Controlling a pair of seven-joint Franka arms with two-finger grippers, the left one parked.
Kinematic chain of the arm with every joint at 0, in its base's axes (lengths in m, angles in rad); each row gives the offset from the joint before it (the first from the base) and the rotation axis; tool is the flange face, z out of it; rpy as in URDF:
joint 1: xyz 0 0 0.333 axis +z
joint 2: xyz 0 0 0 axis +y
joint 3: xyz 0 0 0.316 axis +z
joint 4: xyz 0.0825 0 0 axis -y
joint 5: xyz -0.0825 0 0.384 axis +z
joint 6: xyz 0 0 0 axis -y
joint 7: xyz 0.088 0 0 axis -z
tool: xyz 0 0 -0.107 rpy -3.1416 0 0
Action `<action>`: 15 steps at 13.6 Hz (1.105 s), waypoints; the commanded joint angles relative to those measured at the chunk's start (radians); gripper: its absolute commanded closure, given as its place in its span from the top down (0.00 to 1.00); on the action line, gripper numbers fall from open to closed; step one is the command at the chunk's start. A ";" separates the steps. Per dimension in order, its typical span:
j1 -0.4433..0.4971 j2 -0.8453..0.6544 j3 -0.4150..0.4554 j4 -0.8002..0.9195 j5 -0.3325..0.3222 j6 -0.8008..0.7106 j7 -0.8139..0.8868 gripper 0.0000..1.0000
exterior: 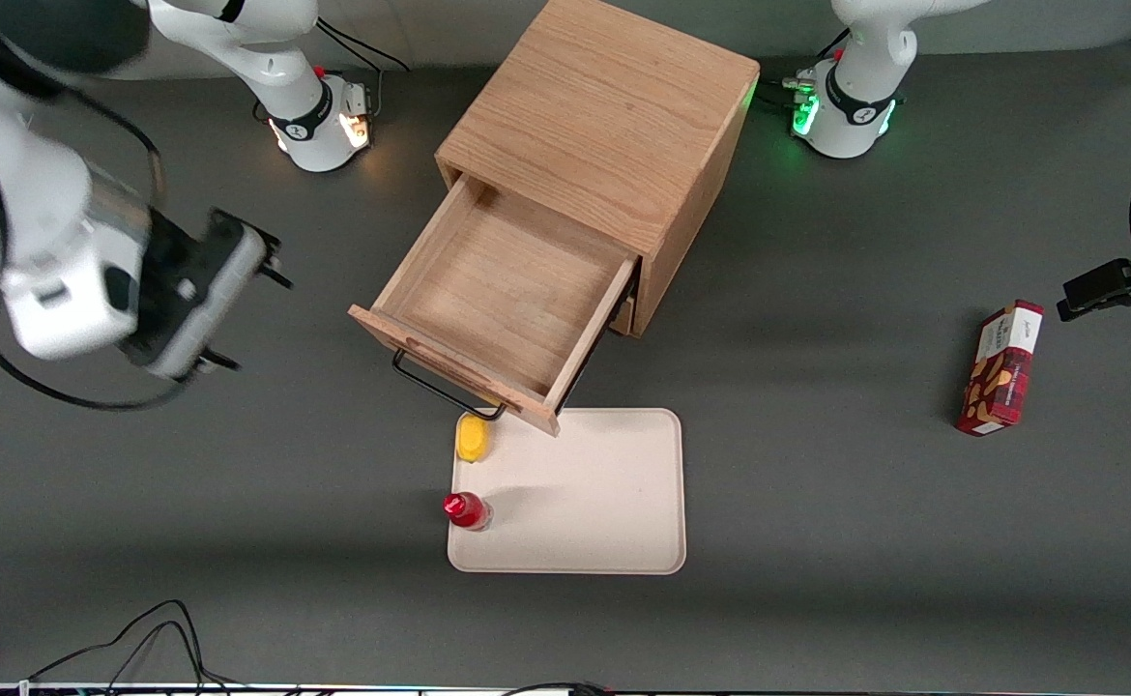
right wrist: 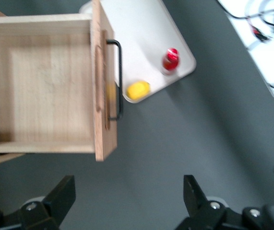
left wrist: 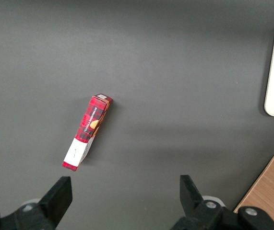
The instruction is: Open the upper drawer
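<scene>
Already upper drawer pulled out; one claw spread, well apart

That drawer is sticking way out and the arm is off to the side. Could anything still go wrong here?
Possibly. The upper drawer is pulled far out, and its handle overhangs the tray right above the yellow object; any further pull might knock that or the red bottle. The gripper hangs open, clear of the drawer, toward the working arm's end; a swing toward the cabinet could bump the drawer's side.
</scene>
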 commanded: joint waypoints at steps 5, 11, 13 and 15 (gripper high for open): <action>-0.015 -0.342 -0.139 -0.282 0.011 -0.249 0.475 1.00; -0.020 -0.834 -0.331 -1.069 0.128 0.166 0.487 1.00; -0.020 -0.810 -0.344 -1.068 0.114 0.177 0.493 1.00; -0.017 -0.740 -0.343 -0.998 0.072 0.162 0.568 1.00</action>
